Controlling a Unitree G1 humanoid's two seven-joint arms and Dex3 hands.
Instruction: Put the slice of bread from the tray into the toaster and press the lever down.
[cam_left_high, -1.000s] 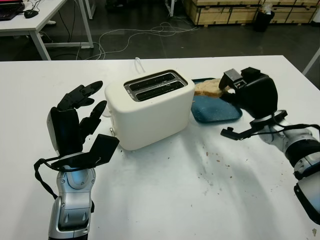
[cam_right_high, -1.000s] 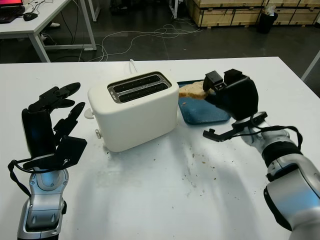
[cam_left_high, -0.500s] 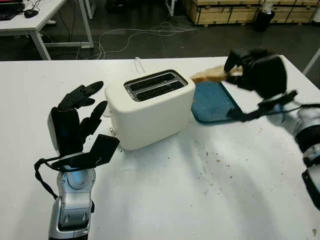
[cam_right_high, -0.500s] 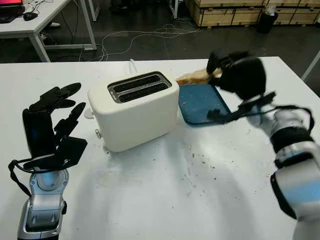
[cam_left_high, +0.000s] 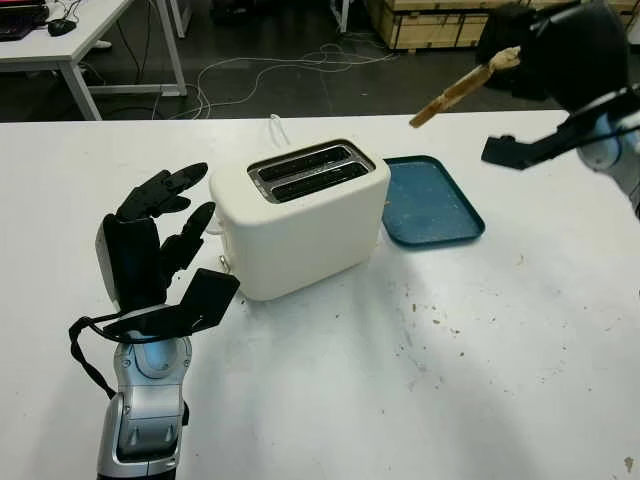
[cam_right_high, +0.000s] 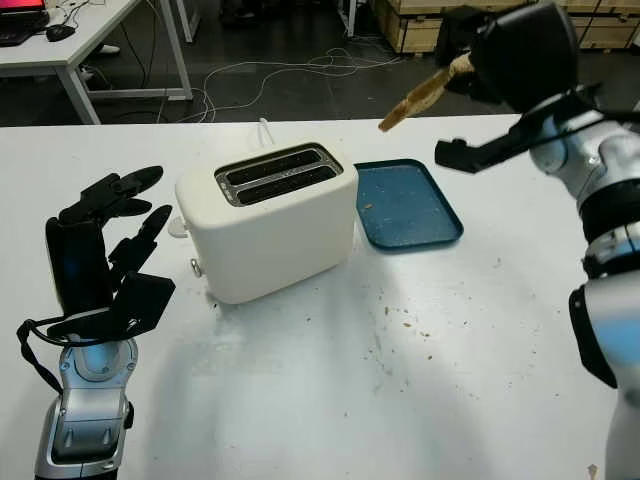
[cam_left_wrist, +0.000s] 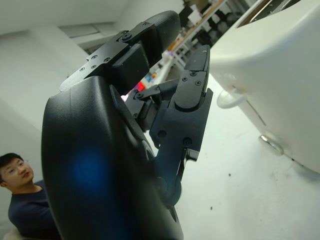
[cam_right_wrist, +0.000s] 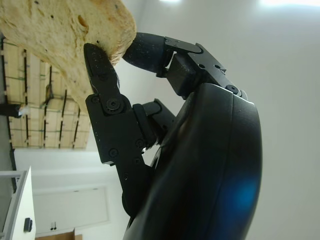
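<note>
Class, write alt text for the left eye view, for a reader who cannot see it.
The robot's right hand holds a slice of bread high above a blue tray on a white table. A white two-slot toaster stands beside the tray. The left hand is open, raised near the toaster's lever side.

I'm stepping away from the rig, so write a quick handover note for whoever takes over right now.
Right hand: raised high, above and beyond the tray, pinching the bread slice at one end.
Left hand: open, held upright beside the toaster, holding nothing.
Toaster: mid-table, both slots empty.
Tray: blue, just crumbs on it.
Done: bread lifted off the tray.
Left: carry the slice over a slot, lower it in, press the lever.
</note>
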